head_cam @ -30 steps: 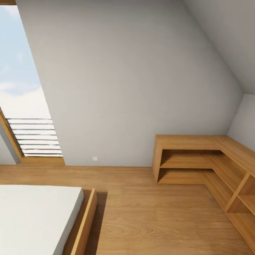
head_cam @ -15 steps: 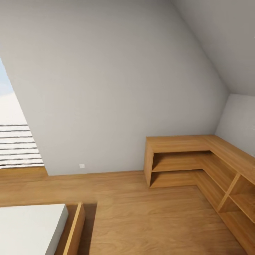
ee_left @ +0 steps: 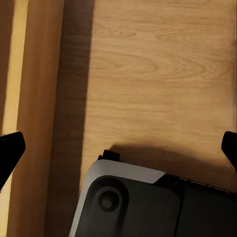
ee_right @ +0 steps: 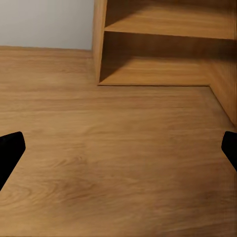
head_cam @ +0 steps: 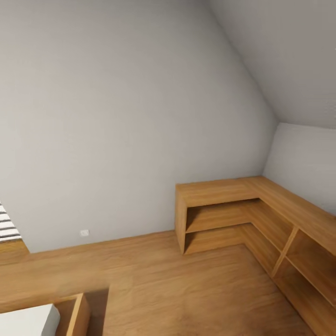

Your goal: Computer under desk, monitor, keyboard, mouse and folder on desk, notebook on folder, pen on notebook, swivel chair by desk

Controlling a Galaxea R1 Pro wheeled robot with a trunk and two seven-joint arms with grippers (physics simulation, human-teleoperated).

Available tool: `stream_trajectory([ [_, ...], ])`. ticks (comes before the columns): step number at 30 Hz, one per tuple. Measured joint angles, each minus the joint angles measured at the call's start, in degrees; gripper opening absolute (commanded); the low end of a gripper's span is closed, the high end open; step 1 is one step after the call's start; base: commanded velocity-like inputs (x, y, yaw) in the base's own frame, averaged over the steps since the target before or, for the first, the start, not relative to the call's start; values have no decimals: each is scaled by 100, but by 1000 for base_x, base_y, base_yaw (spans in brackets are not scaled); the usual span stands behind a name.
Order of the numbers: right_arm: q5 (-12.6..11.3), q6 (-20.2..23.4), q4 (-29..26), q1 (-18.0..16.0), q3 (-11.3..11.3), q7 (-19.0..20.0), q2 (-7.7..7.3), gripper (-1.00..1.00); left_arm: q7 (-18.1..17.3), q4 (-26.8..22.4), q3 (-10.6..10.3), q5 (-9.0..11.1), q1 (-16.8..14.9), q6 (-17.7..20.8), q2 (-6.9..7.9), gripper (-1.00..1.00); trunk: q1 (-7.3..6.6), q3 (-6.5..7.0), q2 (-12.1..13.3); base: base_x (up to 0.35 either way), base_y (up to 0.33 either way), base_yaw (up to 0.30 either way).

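I see wooden corner shelving (head_cam: 261,219) against grey wall (head_cam: 116,116), bed corner (head_cam: 28,319) low left. Both grippers' fingers (ee_left: 10,150) (ee_right: 10,148) spread wide, holding nothing, over the wood floor (head_cam: 186,289).

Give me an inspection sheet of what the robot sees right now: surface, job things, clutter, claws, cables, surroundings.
Surface: wood floor.
Job's things: nothing seen.
Clutter: nothing seen; the shelf's visible bays hold nothing.
Claws: left claw and right claw open, holding nothing, above floor.
Cables: nothing seen; small wall socket.
Surroundings: L-shaped wooden shelf in the corner, grey wall, bed corner, railing outside window at left edge.
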Motion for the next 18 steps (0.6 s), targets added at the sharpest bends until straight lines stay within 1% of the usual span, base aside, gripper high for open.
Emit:
stream_trajectory([
  [13,0,0,0,-1,0,5,3,100,-1,6,-3,0,0,2,-8,100,0,0,0,329,0,-263],
  [18,0,0,-1,0,0,8,3,100,7,153,-10,-3,0,15,-8,100,0,0,0,329,0,-264],
])
